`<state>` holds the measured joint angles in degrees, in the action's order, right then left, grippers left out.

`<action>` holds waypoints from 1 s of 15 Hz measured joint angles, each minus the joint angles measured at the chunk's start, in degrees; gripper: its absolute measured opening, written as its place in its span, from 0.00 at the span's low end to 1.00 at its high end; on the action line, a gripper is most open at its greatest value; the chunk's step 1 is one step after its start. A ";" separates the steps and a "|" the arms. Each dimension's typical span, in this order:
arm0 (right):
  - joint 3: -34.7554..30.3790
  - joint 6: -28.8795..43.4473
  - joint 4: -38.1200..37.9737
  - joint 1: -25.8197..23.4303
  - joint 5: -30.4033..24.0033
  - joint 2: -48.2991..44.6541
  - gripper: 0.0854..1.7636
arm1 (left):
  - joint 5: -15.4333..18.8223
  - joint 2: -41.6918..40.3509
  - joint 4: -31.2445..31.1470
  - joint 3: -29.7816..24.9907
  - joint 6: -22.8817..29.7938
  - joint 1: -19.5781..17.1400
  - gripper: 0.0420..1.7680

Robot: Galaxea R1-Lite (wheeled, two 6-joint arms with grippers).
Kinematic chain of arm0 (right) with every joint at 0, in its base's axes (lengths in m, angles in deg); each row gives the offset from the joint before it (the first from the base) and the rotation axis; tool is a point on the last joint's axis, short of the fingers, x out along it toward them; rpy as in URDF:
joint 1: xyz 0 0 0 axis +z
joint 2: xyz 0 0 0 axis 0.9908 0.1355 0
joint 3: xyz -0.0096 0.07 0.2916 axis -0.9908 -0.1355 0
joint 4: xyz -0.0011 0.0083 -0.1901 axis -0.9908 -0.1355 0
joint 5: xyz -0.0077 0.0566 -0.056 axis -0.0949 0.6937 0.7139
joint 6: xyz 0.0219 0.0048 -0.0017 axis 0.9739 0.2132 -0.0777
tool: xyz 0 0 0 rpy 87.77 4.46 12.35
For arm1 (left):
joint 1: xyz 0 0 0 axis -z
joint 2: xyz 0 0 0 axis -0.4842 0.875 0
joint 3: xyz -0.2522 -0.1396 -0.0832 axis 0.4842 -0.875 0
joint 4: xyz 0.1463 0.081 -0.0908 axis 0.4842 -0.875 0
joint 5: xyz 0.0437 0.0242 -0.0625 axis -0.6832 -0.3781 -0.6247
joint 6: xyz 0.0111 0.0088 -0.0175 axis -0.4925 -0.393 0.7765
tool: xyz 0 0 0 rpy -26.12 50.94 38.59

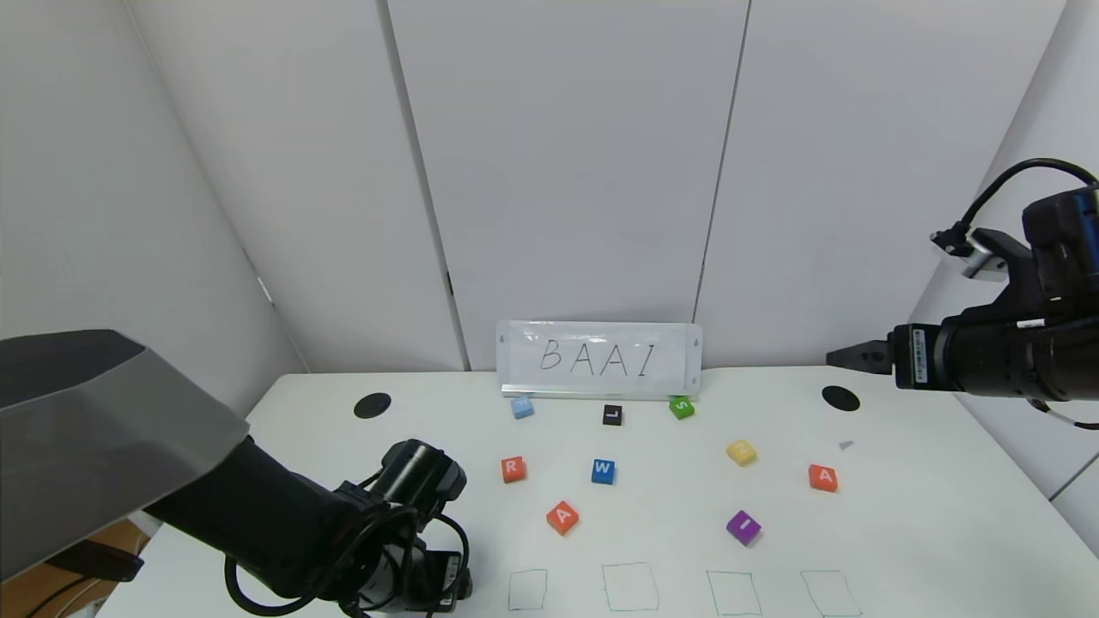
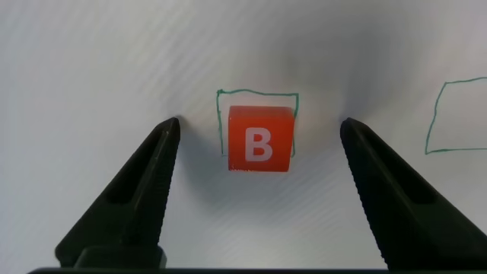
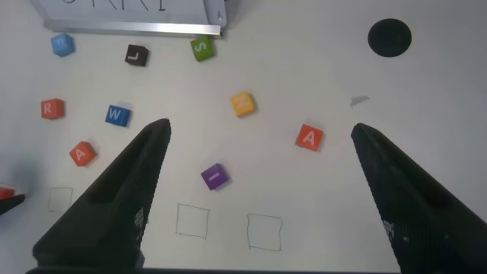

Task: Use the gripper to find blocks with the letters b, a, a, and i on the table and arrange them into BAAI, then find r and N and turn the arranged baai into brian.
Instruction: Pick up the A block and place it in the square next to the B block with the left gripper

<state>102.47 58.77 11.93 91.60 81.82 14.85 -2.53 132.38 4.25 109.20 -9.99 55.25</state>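
The orange-red B block (image 2: 259, 139) sits flat on the table (image 1: 927, 515) inside a green hand-drawn square (image 2: 257, 122), letter up — the left claw (image 2: 259, 164) hangs right over it with its fingers (image 2: 144, 179) spread wide, one on each side and both clear of the block. In the head view that claw is low at about 7 o'clock on the table, hidden under its own arm, so the B cannot be seen from there.

The other blocks lie loose farther out: an A (image 1: 562, 517) toward the middle, the purple I (image 1: 743, 526) at roughly 5 o'clock from centre, and a second A (image 1: 822, 477) off at 3 o'clock. The R block (image 1: 513, 469) rests left of centre, with a blue W block (image 1: 603, 470) just beside it. A yellow block (image 1: 741, 451) sits between the W and the far A.

At 12 o'clock a white sign (image 1: 598, 358) reading BAAI stands at the table's back edge — a light blue block (image 1: 522, 407), a black L block (image 1: 612, 415) and a green S block (image 1: 681, 407) line up in front of it.

The right claw (image 3: 259, 152) is held high off the table's right side, fingers wide apart, gripping nothing.
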 joint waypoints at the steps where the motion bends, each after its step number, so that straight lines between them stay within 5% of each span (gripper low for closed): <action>1: -0.02 -0.01 0.00 0.01 -0.02 -0.04 0.97 | 0.00 -0.33 -0.01 0.00 -0.07 0.00 0.86; 9: -0.22 -0.01 0.00 0.09 0.00 -0.11 0.97 | -0.04 -6.03 -1.49 -0.24 0.11 -0.26 0.93; 15: -0.41 -0.01 0.11 0.37 0.06 0.00 0.97 | -0.63 -12.95 -14.14 4.33 0.37 -0.04 0.95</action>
<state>102.06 58.76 12.04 91.96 81.89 14.85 -3.16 119.43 -9.89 113.53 -9.63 55.22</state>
